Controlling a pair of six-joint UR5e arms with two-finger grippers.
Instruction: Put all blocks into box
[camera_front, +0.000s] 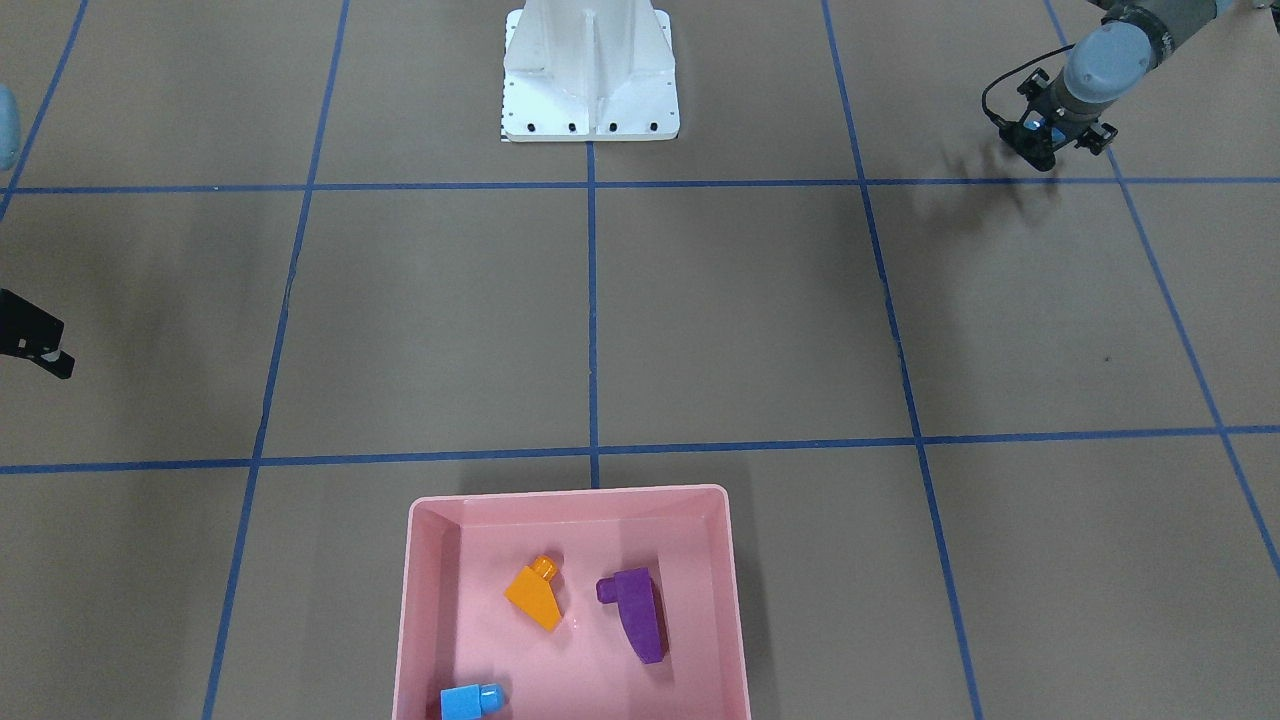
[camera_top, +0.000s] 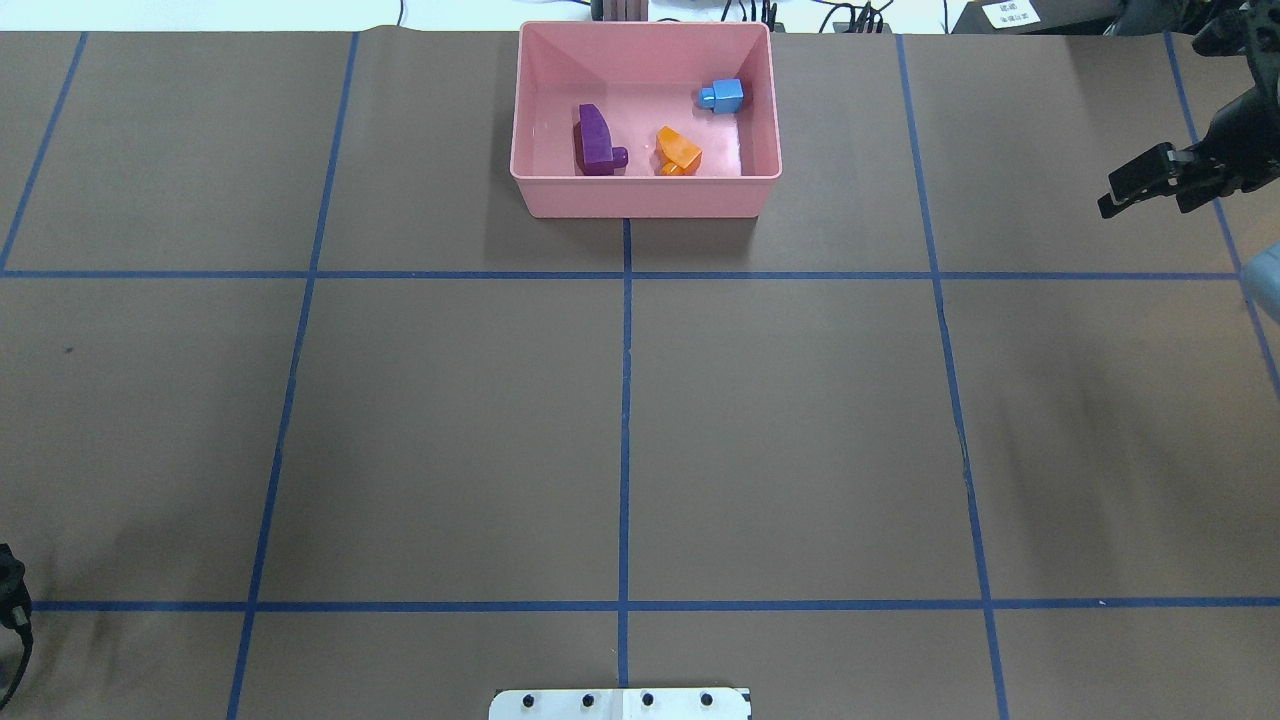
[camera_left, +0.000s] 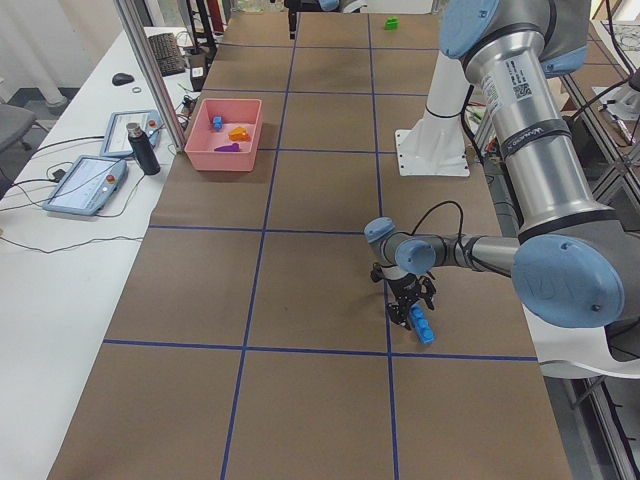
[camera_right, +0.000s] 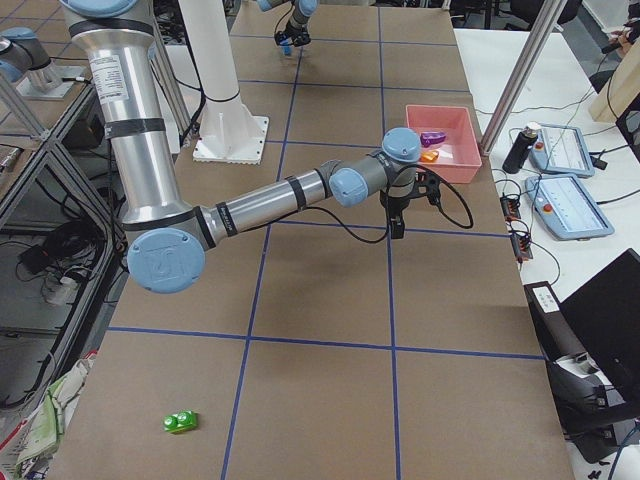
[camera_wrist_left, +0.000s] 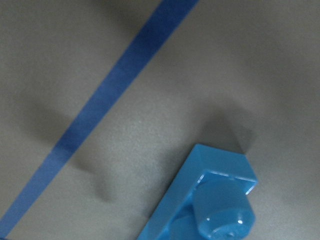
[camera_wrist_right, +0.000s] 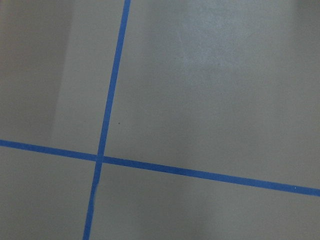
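Closest to the lens, in the left wrist view: long blue brick (camera_wrist_left: 200, 200), a stud facing the camera, low over the brown table (camera_top: 450, 420) beside a strip of blue tape (camera_wrist_left: 100, 115), shadow tucked right against its end. Sits at the tips of the left gripper (camera_left: 408, 316), toward the robot's left end of the table, well apart from the box (camera_top: 640, 197). Fingers down at the brick, with a sliver of blue between them in the front-facing view. Clenched or merely straddling it, cannot tell, nor whether lifted or resting.

Already in the box: orange brick (camera_front: 535, 595) and purple brick (camera_front: 637, 615) side by side, not touching, and small blue brick (camera_front: 470, 700) off toward a corner. Not yet in: the long blue one, and green brick (camera_right: 181, 422), alone on the table toward the robot's right end, far from the box and from both arms' tips.

As for the right gripper (camera_right: 397, 230): hangs over bare table out to the side of the box, apart from it, pointing down, carrying nothing. Fingers spread.

Step in hand, by the look of it: the pick of the long blue brick, with three of five bricks home. Needed next: a firm pinch across the narrow sides, a straight lift clear of the table, and a long carry across to the box. Release only once past the rim and low over the floor, clear of the bricks inside. Leaves the green brick, likely for the right arm.
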